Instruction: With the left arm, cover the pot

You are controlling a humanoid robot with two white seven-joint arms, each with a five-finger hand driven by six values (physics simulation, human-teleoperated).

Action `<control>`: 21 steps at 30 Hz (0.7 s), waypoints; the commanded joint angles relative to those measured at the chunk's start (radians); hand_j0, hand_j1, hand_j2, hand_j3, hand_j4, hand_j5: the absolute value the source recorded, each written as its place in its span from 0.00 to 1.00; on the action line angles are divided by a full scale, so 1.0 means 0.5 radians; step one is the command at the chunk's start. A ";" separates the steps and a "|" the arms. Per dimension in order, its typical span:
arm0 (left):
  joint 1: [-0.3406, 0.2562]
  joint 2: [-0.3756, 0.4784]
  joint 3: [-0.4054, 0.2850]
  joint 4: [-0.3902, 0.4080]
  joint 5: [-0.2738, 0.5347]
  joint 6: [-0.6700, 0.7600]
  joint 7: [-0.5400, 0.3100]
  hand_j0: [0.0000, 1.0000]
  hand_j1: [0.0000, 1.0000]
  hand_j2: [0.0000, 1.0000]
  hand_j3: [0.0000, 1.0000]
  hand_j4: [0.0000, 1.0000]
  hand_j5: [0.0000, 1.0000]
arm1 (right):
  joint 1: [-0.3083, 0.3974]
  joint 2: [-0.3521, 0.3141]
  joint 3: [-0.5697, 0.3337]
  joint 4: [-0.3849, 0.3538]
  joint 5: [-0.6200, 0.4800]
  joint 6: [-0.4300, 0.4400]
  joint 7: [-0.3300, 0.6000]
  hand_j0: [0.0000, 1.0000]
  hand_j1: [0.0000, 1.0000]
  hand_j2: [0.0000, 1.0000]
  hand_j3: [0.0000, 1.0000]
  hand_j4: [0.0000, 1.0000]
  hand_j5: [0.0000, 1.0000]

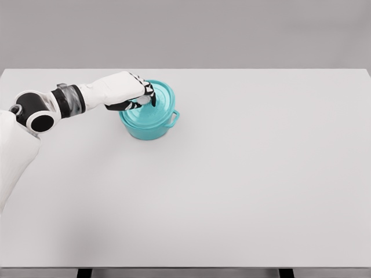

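Head view, left robot hand (132,92) apparently gripping lid (152,105)

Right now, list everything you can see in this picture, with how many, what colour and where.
Round teal pot: one, teal, on the table's left half, toward the far edge, with a side handle facing right.
Round teal lid: one, teal, sitting on top of the pot.
Flat white table: one, white, filling most of the view.
Left arm: one, white with black joints, reaching in from the left edge.
Left hand: one, white with black fingers, over the lid's left side, fingers curled at the lid's knob.
Right arm: not in view.
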 commanded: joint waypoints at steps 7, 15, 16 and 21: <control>0.000 0.004 0.001 0.018 0.009 0.004 0.000 0.60 0.60 0.60 0.60 0.60 0.60 | 0.000 0.000 0.000 0.001 0.000 0.000 0.000 1.00 1.00 1.00 1.00 1.00 1.00; 0.000 0.007 0.004 0.043 0.006 0.004 0.000 0.63 0.63 0.63 0.63 0.63 0.63 | 0.000 0.000 0.000 0.001 0.000 0.000 0.000 1.00 1.00 1.00 1.00 1.00 1.00; 0.000 0.007 0.004 0.043 0.006 0.004 0.000 0.63 0.63 0.63 0.63 0.63 0.63 | 0.000 0.000 0.000 0.001 0.000 0.000 0.000 1.00 1.00 1.00 1.00 1.00 1.00; 0.000 0.007 0.004 0.040 0.009 0.004 0.000 0.63 0.63 0.63 0.63 0.63 0.63 | 0.000 0.000 0.000 0.001 0.000 0.000 0.000 1.00 1.00 1.00 1.00 1.00 1.00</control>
